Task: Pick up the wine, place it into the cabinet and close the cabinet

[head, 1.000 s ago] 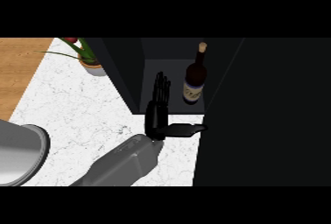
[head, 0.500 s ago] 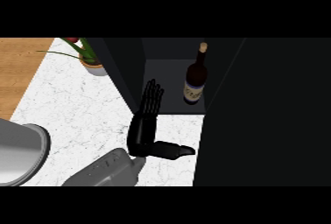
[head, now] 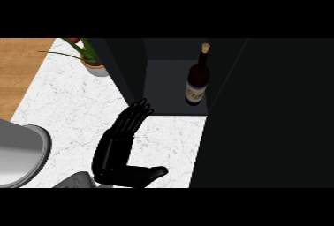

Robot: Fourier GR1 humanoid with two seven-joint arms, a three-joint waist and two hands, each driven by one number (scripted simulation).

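Change since earlier: withdrawal of the left hand is seen; a second ago it was at the cabinet mouth, just beside the bottle, and now it is found lower in the head view, nearer the robot, with less forearm showing.
Left hand state: released; the fingers are held straight and together, tips just short of the cabinet's front left edge, thumb stuck out sideways. Nothing is held.
Right hand: not seen in the view.
Wine position: the wine bottle is already set inside the cabinet, on its floor, towards the right wall and near the front lip.
Wine axis: the bottle is stood upright, base on the cabinet floor, neck and cork upward; in this steep view the long axis is drawn nearly straight up the picture, cork farthest from the cabinet opening.
Cabinet door: the large dark panel right of the cabinet opening is taken to be the open door, though its edges are hard to make out.
Task stage: placing is judged done; closing is not yet done.
Risk: because the bottle is stood close to the front lip, it could be clipped and tipped by a door swung shut.
Second risk: the door could be blocked by the straight fingers if they are left near the cabinet's front edge.
Other things: a potted plant is seen on the worktop left of the cabinet.
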